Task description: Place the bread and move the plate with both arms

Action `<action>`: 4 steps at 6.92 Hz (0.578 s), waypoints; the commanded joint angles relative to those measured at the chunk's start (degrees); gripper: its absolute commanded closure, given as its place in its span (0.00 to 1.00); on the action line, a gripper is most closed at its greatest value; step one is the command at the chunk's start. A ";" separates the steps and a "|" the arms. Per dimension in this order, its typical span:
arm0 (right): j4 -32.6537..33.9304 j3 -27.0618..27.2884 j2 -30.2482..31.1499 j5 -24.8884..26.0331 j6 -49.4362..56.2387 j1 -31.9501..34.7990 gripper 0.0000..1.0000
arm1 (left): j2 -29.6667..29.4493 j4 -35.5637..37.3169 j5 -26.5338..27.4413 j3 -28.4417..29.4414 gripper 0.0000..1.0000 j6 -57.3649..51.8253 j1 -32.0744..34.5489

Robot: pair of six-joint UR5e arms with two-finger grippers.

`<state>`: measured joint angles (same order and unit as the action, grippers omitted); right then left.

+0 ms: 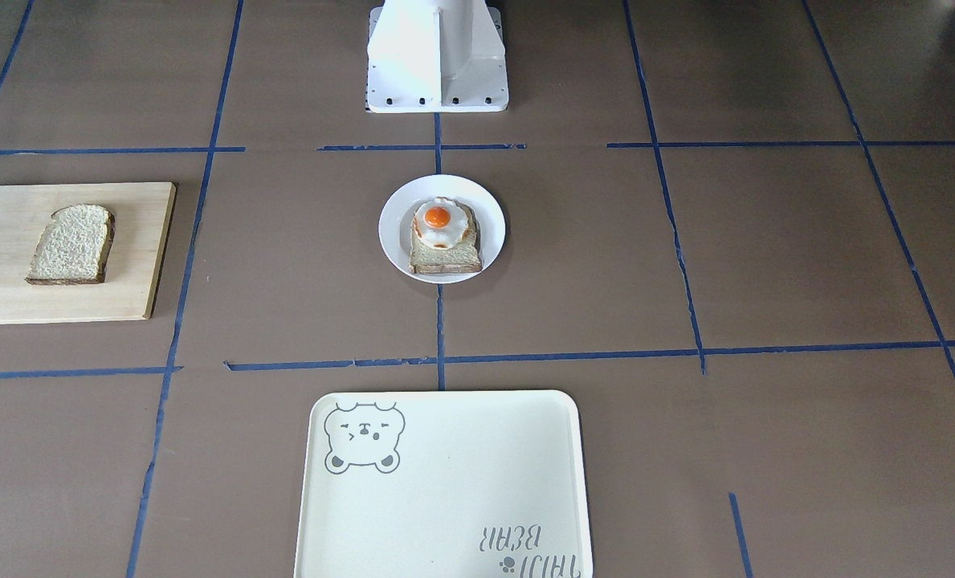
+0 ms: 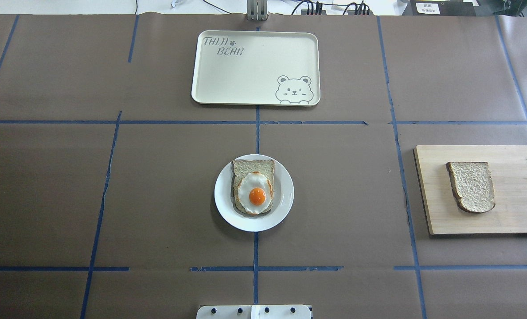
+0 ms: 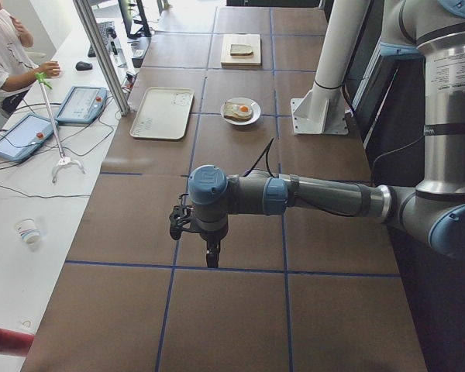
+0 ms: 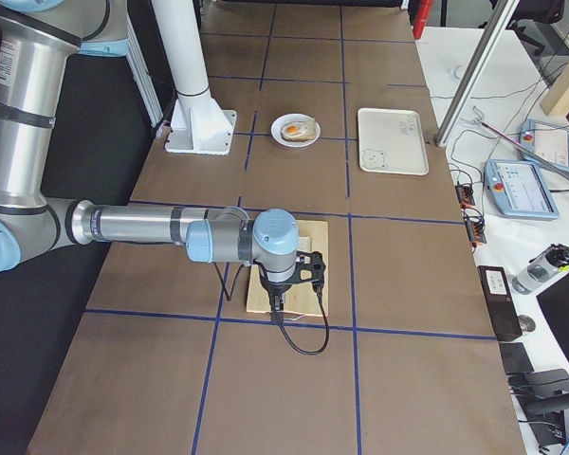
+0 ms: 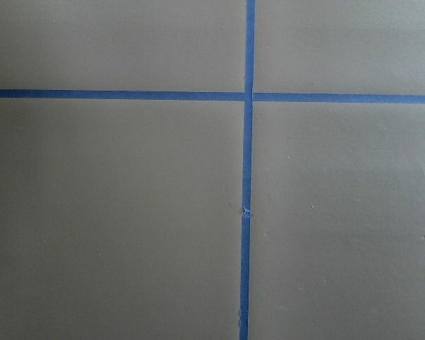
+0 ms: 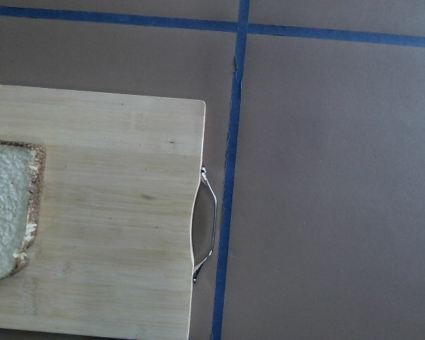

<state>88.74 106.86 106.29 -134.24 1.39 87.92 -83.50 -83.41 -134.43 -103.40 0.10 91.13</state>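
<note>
Two slices: plain bread [image 2: 470,186] flat on wooden board [image 2: 511,217], well to robot's right of plate [image 2: 285,195]; egg-topped slice [image 2: 254,195] on plate. Bear tray [image 2: 254,66] beyond plate. Far out either side of plate hang left gripper [image 3: 211,256] and right gripper [image 4: 280,299]; open or clenched, cannot tell.

A brown table [image 2: 46,199] gridded with blue tape [image 2: 257,137], in a bright workroom
A white bench [image 3: 15,256] runs along one long edge of the table, carrying two blue-edged tablets [image 3: 81,105], loose cables [image 3: 31,167] and a paper cup [image 3: 27,230]; a slanted metal post [image 3: 101,54] rises at its edge, and a person in a white shirt [image 3: 0,54] sits beside it. The light is even and the shadows soft
</note>
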 commanded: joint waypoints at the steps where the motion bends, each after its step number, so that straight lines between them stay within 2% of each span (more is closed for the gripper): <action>1: -0.49 0.28 0.23 -0.40 -0.68 0.05 0.00 | 0.09 0.09 -0.74 -0.14 0.00 -0.27 -1.12; 3: -0.67 0.11 0.15 -0.32 0.01 -0.03 0.00 | 0.17 0.09 -1.10 -0.22 0.00 0.25 -1.65; 4: -0.67 0.02 0.15 -0.15 0.02 -0.03 0.00 | 0.26 0.00 -5.45 -0.40 0.00 0.60 -1.66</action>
<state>88.12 106.95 106.41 -134.55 1.21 87.90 -83.32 -83.36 -136.57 -103.62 0.30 89.62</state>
